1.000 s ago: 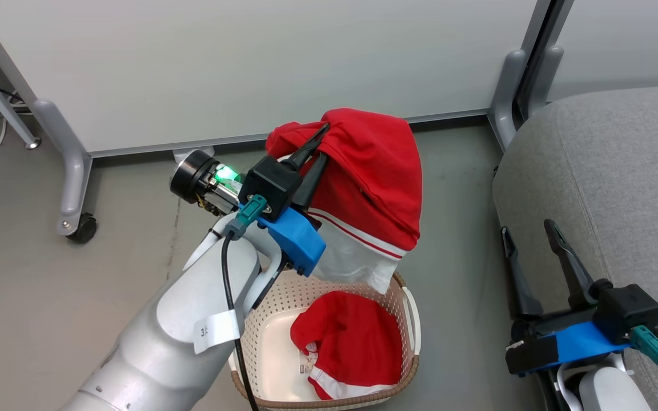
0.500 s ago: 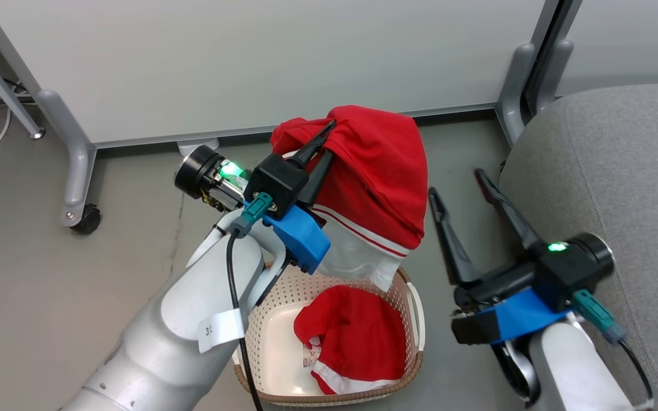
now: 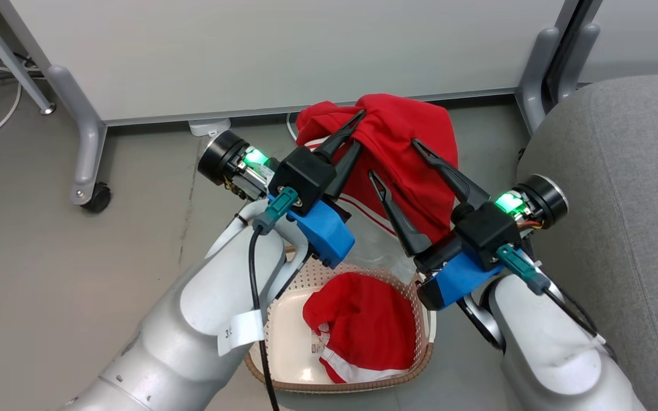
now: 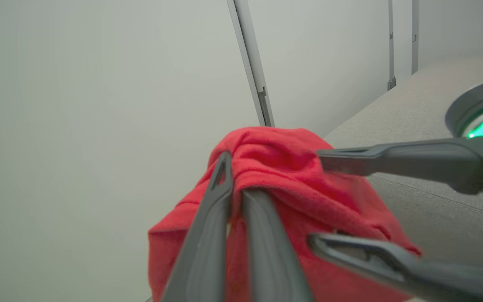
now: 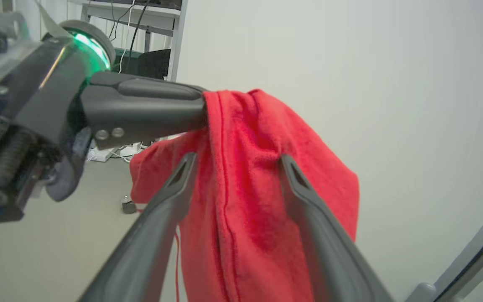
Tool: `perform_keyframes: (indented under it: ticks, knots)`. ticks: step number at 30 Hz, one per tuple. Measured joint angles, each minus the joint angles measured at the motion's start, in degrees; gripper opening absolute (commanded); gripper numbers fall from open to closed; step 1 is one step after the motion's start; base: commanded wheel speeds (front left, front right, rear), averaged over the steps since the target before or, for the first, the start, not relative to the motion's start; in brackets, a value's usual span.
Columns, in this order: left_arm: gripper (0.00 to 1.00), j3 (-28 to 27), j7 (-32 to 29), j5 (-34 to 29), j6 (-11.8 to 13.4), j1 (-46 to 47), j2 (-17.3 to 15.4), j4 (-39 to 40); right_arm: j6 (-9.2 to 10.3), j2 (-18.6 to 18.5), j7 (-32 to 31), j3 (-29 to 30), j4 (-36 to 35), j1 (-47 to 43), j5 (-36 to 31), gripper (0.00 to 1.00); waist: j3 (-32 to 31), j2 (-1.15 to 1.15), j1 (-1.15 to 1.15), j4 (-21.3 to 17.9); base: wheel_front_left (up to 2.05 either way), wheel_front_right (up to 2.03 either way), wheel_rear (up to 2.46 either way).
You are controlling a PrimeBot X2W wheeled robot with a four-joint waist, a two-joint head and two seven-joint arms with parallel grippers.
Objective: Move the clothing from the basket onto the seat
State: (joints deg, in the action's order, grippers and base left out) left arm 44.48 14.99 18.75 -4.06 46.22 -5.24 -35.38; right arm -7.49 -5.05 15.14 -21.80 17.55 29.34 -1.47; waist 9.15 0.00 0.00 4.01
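Nothing on the seat (image 3: 620,171) yet; it is cut off at the right edge of the head view. Left gripper (image 3: 357,130) pinched shut on the lifted red garment (image 3: 403,120), upper centre, above the basket (image 3: 329,385). Right gripper (image 3: 393,157) wide open, straddling that cloth, no grip. Second red garment (image 3: 363,325) lies in the basket, lower centre. Basket's left rim hidden behind the forearm.

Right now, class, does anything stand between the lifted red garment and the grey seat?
Only the robot's own right end effector, open around the garment on the seat side; the left end effector grips it. Nothing else visible intervenes.
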Motion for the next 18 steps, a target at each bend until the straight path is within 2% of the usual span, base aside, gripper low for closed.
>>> perform_keyframes:
  ticks: [5,10,11,12,18]
  knots:
    - [0.0,0.55,0.0,-0.25,-0.11,0.41,0.64,0.89,0.0,-0.37,0.01,-0.63,5.93,3.26,-4.36,1.0,0.64,0.0,0.0,0.67,0.0,0.0,0.0]
    - [0.0,0.96,0.0,-0.07,-0.6,0.42,1.27,1.65,0.0,0.3,0.0,1.11,10.06,5.49,-7.0,1.0,0.98,0.0,0.0,1.15,0.0,0.0,0.0]
    - [0.0,1.02,-0.01,-0.09,-0.62,0.42,1.33,1.66,0.0,0.6,0.01,1.46,11.03,5.87,-7.12,0.43,0.97,0.0,0.0,1.21,0.0,0.0,0.0]
    - [0.0,1.07,-0.01,-0.09,-0.62,0.42,1.35,1.65,0.0,0.96,0.01,1.82,11.95,6.01,-7.12,0.0,0.92,0.0,0.0,1.26,0.0,0.0,0.0]
    - [0.0,1.26,-0.01,-0.22,-0.79,0.42,1.54,1.49,0.0,1.82,0.0,2.13,13.99,6.79,-6.42,0.0,0.65,0.0,0.0,1.23,0.0,0.0,0.0]
